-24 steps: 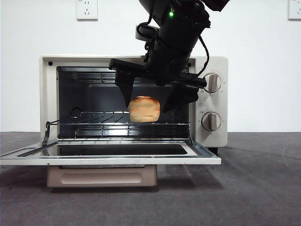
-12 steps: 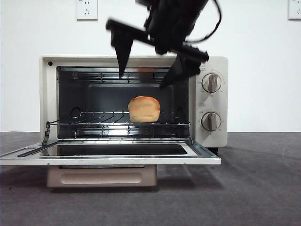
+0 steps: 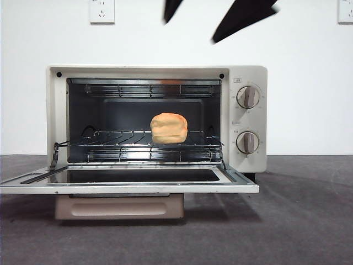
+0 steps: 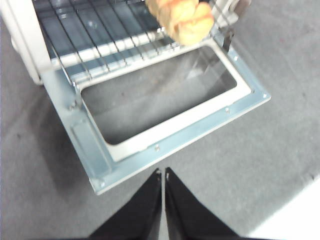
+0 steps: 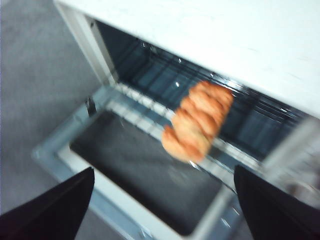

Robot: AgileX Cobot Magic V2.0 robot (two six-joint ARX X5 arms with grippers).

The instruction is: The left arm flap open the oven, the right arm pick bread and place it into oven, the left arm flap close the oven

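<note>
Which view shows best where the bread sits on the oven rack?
The front view: the bread is sharp, resting on the wire rack of the oven, right of centre. The left wrist view cuts the loaf off at the frame edge; the right wrist view shows it whole but blurred.

There is 1 oven (image 3: 157, 118) on the surface (image 3: 298, 221), with 1 door (image 3: 129, 181) folded down flat and 1 handle (image 3: 118, 207) under it. Its front panel carries 2 knobs (image 3: 248, 97), one above the other. Inside are 1 wire rack (image 3: 138, 146) and 1 bread (image 3: 169, 128). The wall holds 2 sockets (image 3: 102, 10). 2 hands show: the left hand (image 4: 163, 180) and the right hand (image 5: 162, 195).
</note>
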